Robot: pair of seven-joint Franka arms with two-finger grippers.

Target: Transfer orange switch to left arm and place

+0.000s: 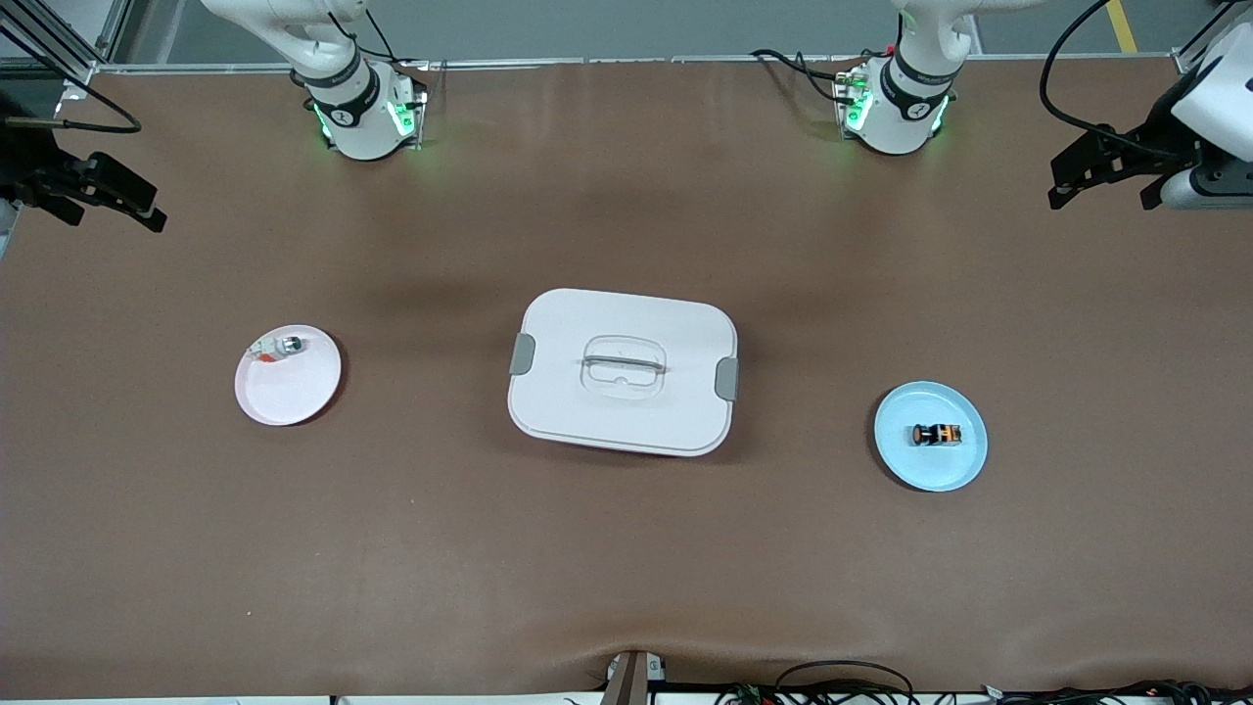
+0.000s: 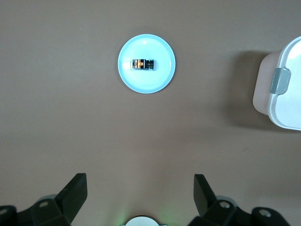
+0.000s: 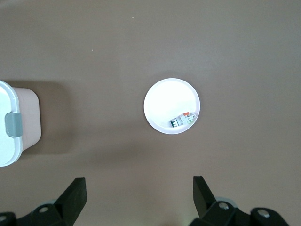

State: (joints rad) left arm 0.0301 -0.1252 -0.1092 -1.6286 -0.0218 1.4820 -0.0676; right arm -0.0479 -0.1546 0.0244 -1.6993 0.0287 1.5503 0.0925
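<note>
A black-and-orange battery-like part lies on its side on a small blue plate (image 1: 910, 462) toward the left arm's end of the table; the left wrist view shows it too (image 2: 143, 63). The white box (image 1: 623, 372) with grey latches stands in the middle of the table. My left gripper (image 1: 1101, 196) is open and empty, up over the table's edge at the left arm's end, well away from the switch. In the left wrist view (image 2: 139, 190) its jaws stand wide apart. My right gripper (image 1: 108, 211) is open and empty over the right arm's end (image 3: 139, 193).
A pink plate (image 1: 294, 392) toward the right arm's end holds the orange switch, a small silver-and-white part (image 1: 286, 346) with a red bit, also in the right wrist view (image 3: 182, 120). The box lies between the two plates. Cables run along the table's near edge.
</note>
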